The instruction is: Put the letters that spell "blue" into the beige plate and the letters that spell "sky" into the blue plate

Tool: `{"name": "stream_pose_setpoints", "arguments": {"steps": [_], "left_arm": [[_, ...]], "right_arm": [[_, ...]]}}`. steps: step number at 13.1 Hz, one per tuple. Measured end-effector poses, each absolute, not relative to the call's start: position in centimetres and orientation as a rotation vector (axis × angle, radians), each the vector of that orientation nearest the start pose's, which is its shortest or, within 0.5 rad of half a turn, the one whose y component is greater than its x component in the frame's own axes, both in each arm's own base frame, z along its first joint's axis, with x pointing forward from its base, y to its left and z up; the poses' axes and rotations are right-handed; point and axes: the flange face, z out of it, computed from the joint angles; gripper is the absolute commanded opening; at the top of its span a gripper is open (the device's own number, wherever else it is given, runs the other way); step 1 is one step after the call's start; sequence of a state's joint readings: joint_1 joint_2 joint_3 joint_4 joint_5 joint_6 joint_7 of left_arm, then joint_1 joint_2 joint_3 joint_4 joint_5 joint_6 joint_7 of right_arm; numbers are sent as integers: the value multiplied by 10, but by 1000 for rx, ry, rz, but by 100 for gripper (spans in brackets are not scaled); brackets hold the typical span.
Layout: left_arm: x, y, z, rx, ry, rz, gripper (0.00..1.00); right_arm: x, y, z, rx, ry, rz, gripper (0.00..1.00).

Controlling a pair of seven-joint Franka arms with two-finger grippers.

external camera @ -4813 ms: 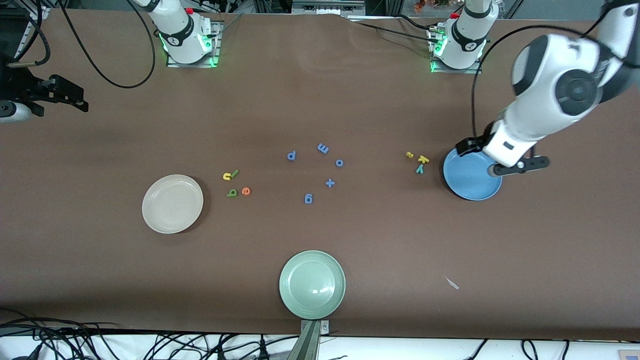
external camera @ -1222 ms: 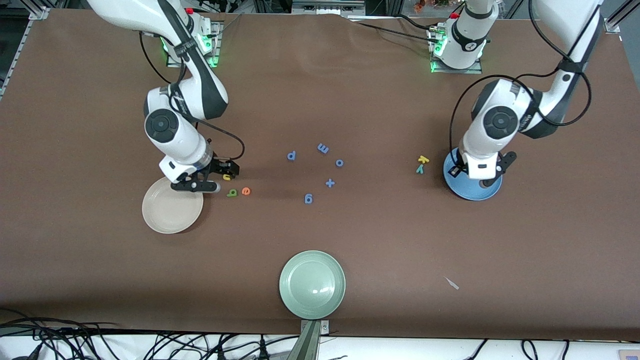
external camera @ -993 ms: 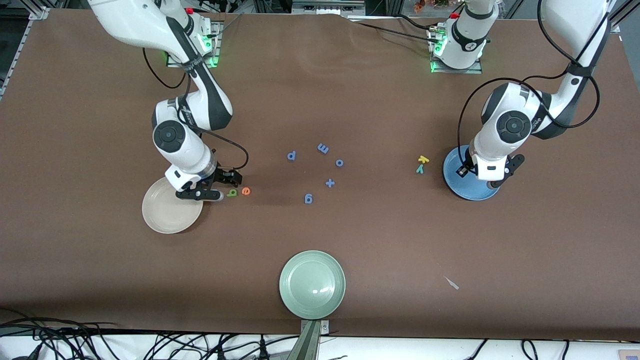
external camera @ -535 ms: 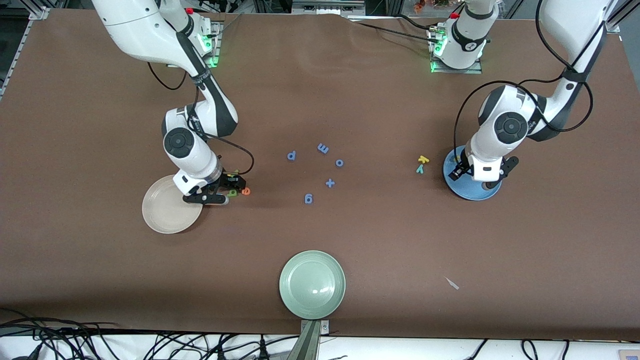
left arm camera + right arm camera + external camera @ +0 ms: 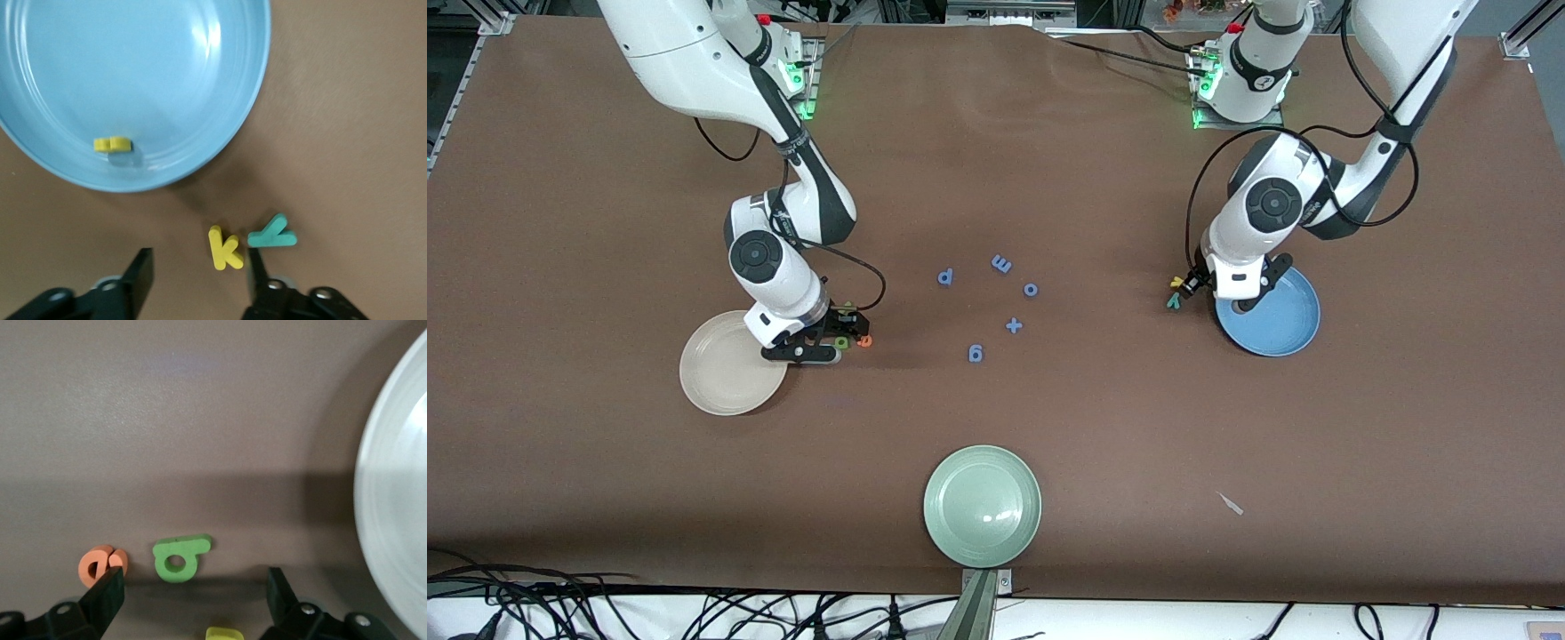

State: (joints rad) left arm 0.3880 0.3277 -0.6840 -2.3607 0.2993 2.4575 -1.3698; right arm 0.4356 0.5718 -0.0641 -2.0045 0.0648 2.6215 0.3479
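The left pincer (image 5: pixel 199 261) is low over the counter (image 5: pixel 1138 427) just beside the blue plate (image 5: pixel 257 100), on the side toward the counter's middle. Its fingers are spread with nothing pinched. In the left wrist view the yellow k (image 5: pixel 224 248) lies flat just inside one fingertip, low in the frame. The teal y (image 5: pixel 272 235) lies right beside the k, their tips close or touching. The yellow s (image 5: pixel 112 143) is already inside the blue plate, near its rim, in the upper half of that frame. In the front view the left arm reaches down from its base at the top of the frame. The right pincer (image 5: pixel 195 581) is down at the counter just beside the beige plate (image 5: pixel 725 378), fingers spread wide and holding nothing. In the right wrist view the green b (image 5: pixel 179 559) lies flat between the fingertips, just ahead of them. The orange e (image 5: pixel 101 565) is next to it, at one fingertip. The yellow u (image 5: pixel 223 633) peeks in at the bottom edge of the frame, between the fingers. The thin green l cannot be made out. Across the middle of the front view the all-blue letters and plus sign (image 5: pixel 1014 325) lie scattered between the two arms. The pale green plate (image 5: pixel 982 507) sits at the bottom centre of the frame, nearest the camera.
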Motion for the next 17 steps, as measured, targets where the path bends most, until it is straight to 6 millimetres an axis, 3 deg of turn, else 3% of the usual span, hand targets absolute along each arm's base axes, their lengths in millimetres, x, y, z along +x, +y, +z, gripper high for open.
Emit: {"name": "stream_pose_setpoints", "arguments": {"steps": [2, 5, 6, 8, 14, 17], "left_arm": [[461, -157, 202, -2823, -1325, 140, 62], [456, -158, 196, -2829, -1393, 127, 62], [455, -158, 195, -2829, -1401, 126, 61], [455, -158, 193, -2831, -1405, 131, 61], [452, -161, 186, -2849, -1394, 146, 60], [448, -165, 178, -2847, -1353, 127, 54]], "right_arm": [[568, 221, 173, -3121, 31, -86, 64], [569, 220, 173, -3121, 27, -91, 64], [569, 220, 173, -3121, 24, -91, 67], [570, 221, 175, -3119, 21, -96, 85], [570, 221, 193, -3128, 22, -42, 90], [559, 217, 183, -3141, 24, 10, 90]]}}
